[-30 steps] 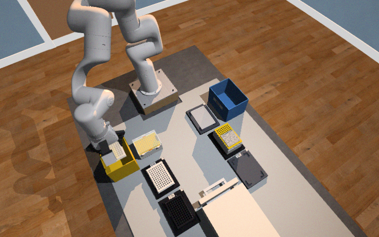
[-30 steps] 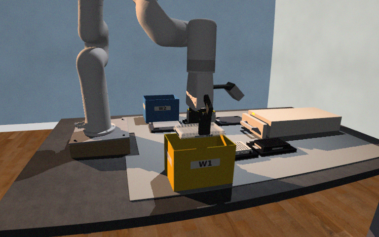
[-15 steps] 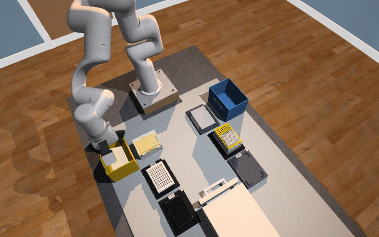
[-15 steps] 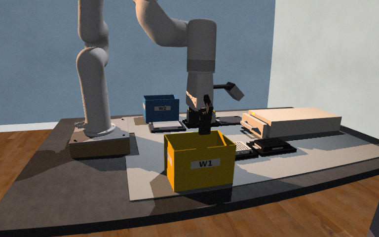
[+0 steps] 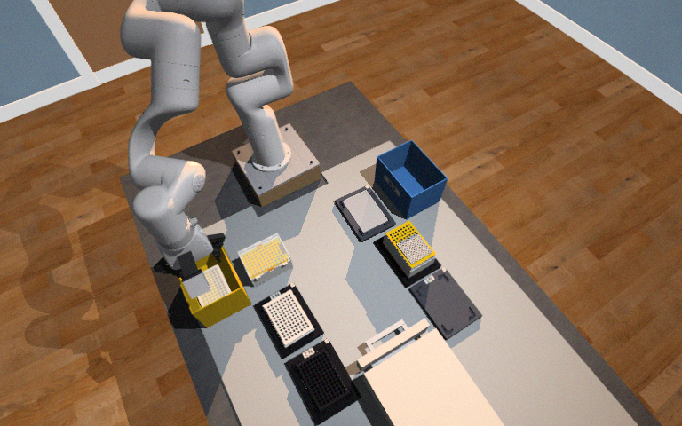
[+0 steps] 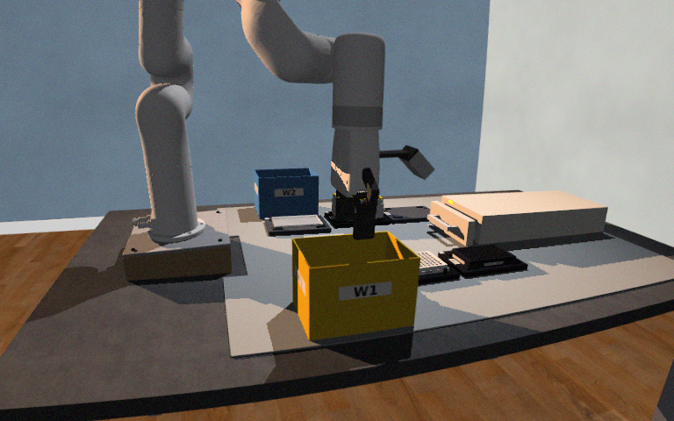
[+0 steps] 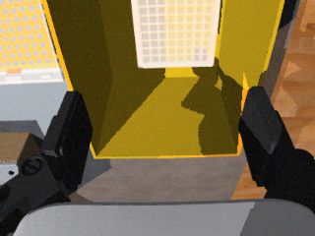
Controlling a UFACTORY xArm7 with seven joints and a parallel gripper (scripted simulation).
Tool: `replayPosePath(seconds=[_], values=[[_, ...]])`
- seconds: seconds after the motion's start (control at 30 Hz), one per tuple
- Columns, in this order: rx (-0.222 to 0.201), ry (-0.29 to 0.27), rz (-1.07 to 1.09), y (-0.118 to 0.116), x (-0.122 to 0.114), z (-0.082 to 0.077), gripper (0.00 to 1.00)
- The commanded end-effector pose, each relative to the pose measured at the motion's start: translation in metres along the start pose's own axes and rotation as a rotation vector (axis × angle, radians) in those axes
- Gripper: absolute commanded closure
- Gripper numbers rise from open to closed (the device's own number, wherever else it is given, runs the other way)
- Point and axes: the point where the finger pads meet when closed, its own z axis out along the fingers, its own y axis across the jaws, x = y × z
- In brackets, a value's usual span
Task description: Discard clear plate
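Observation:
The clear plate (image 7: 173,14) lies inside the yellow waste bin W1, down in the far part of the bin, free of my fingers. It also shows in the top view (image 5: 213,285) within the bin (image 5: 220,299). My gripper (image 7: 164,108) is open and empty, its two dark fingers spread just above the bin's near rim. In the exterior view the gripper (image 6: 365,218) hangs straight down over the back rim of W1 (image 6: 356,284), which stands upright on the bench. The plate is hidden there by the bin's walls.
The yellow tip box (image 5: 264,257) sits right beside W1. A white plate (image 5: 288,317) and a black plate (image 5: 323,381) rest in nests in front. Blue bin W2 (image 5: 410,178), a lidded plate (image 5: 364,210), a yellow-topped plate (image 5: 409,248), an empty nest (image 5: 444,305) and the cooler (image 5: 418,380) stand to the right.

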Motion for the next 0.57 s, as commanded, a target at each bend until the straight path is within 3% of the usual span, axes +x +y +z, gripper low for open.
replayPosePath(seconds=[0.0,0.1,0.37,0.53], values=[[-0.002,0.003,0.000,0.001,0.001,-0.001,0.00],[-0.002,0.003,0.000,0.001,0.001,-0.001,0.00],[-0.002,0.003,0.000,-0.035,0.016,-0.012,0.00],[-0.002,0.003,0.000,-0.035,0.016,-0.012,0.00]])
